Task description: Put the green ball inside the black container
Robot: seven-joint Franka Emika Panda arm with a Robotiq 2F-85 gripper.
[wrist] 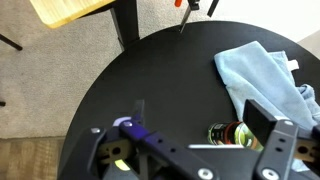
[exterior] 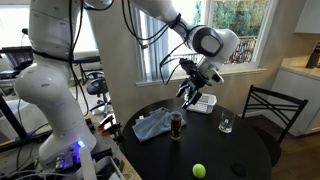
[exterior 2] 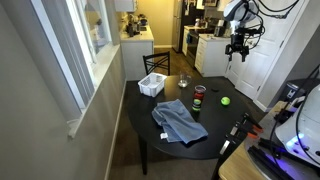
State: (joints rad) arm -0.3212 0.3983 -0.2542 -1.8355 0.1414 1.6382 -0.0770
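The green ball (exterior: 199, 170) (exterior 2: 225, 100) lies on the round black table (exterior: 240, 145) near its edge, and shows in both exterior views. It is mostly hidden in the wrist view. The black container (exterior: 177, 124) (exterior 2: 199, 96), a dark reddish cup, stands upright near the table's middle; it also shows in the wrist view (wrist: 230, 133), seen from above. My gripper (exterior: 192, 90) (exterior 2: 238, 52) (wrist: 199, 116) hangs open and empty well above the table, nearer to the ball than to the cup.
A blue cloth (exterior: 152, 124) (wrist: 265, 75) lies crumpled beside the cup. A clear glass (exterior: 226, 124) and a white slatted basket (exterior: 204, 103) stand further back. A black chair (exterior: 270, 105) stands at the table's edge.
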